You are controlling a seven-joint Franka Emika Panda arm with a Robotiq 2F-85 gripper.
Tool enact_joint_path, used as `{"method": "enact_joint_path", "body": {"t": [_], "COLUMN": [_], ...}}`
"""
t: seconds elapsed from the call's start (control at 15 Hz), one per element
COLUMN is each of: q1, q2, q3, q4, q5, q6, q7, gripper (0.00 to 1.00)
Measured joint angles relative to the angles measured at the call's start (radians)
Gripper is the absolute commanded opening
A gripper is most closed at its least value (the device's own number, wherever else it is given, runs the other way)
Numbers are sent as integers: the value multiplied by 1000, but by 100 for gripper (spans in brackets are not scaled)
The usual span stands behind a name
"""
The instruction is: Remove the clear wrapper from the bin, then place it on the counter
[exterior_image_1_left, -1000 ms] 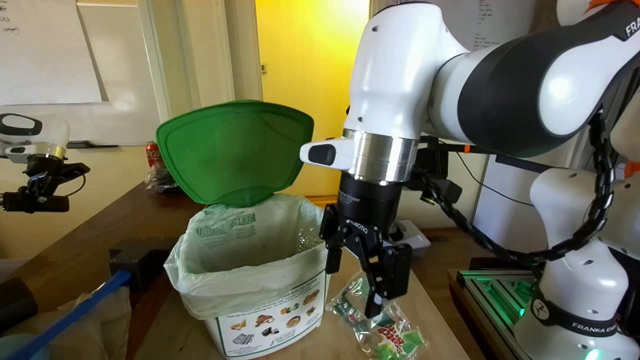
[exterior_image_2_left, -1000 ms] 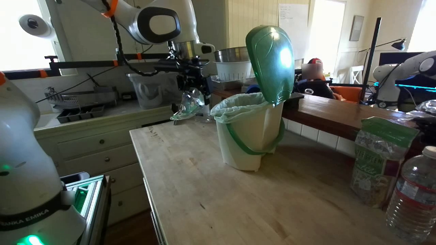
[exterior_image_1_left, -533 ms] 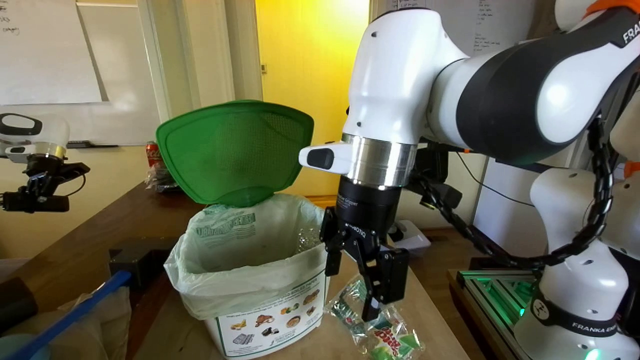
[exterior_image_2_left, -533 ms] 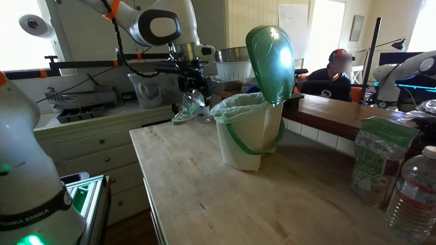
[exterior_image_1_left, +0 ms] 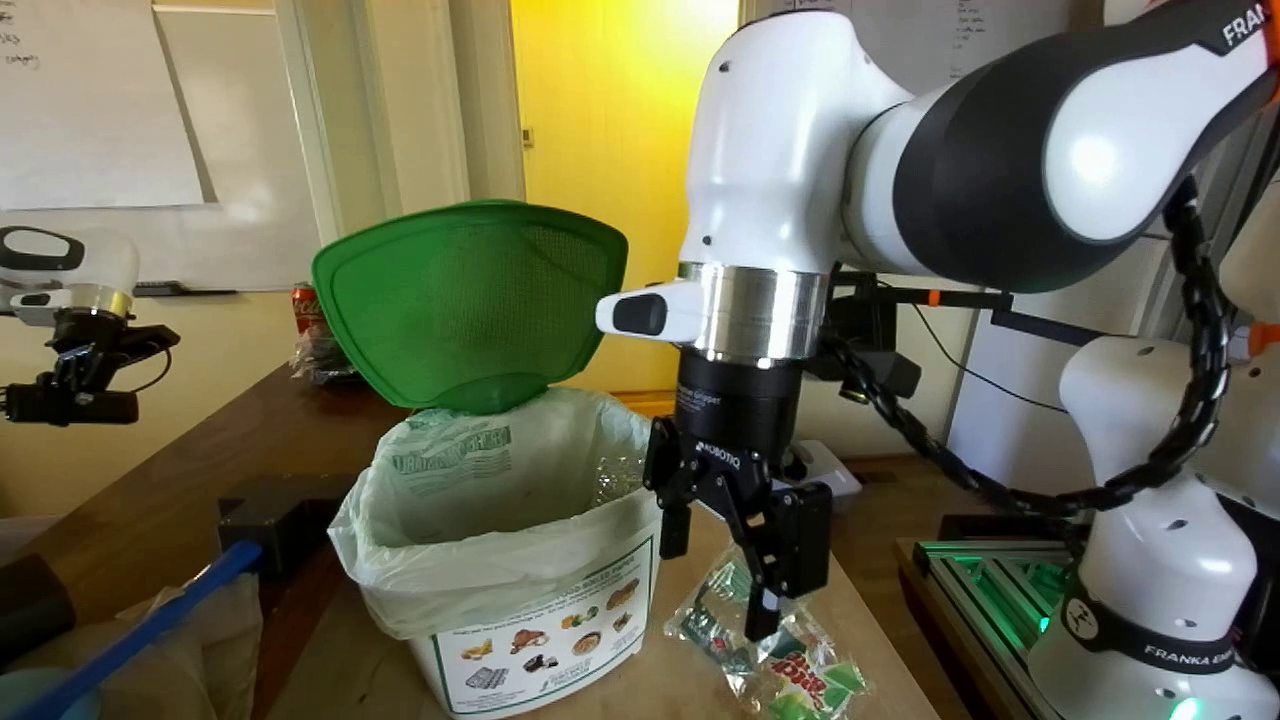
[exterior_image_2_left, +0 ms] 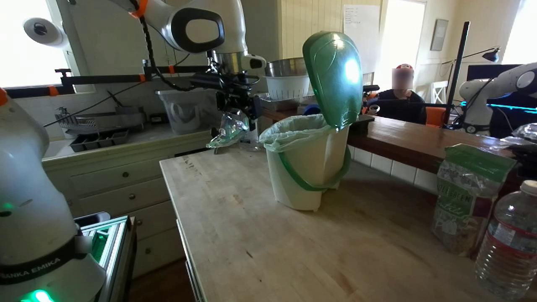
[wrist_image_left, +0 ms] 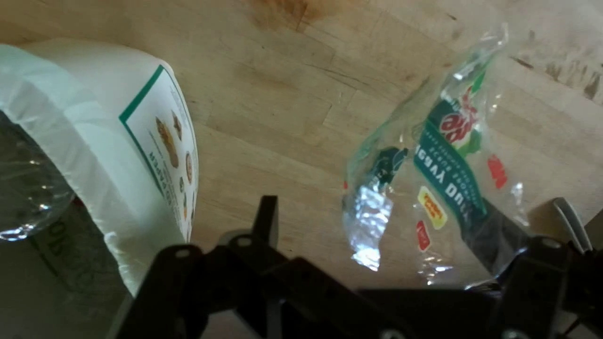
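Green-lidded, the bin [exterior_image_2_left: 291, 193] stands just beside the spread claw [exterior_image_1_left: 718, 587], well apart from bottle [exterior_image_2_left: 508, 247] and pouch [exterior_image_2_left: 467, 205].

A window [exterior_image_2_left: 19, 58] glares white, and a door [exterior_image_1_left: 610, 170] glows yellow.

The hand [exterior_image_1_left: 720, 585] reads ROBOTIQ, the robot base [exterior_image_1_left: 1150, 610] FRANKA EMIKA, the bin [exterior_image_1_left: 545, 640] PAPER, the clear wrapper [wrist_image_left: 440, 169] DUTY.

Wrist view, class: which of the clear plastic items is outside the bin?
The clear wrapper with green and red print, by the fingers; the other clear plastic is inside the bin.
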State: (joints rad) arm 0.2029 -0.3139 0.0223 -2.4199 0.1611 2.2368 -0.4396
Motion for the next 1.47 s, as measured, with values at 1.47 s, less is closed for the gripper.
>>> {"method": "enact_joint_path", "body": {"t": [1.47], "q1": [-15], "q2": [122], "q3": [-2], "q4": [140], "q5": [62], "q6": [-365], "q7": [-117], "gripper": [100]}}
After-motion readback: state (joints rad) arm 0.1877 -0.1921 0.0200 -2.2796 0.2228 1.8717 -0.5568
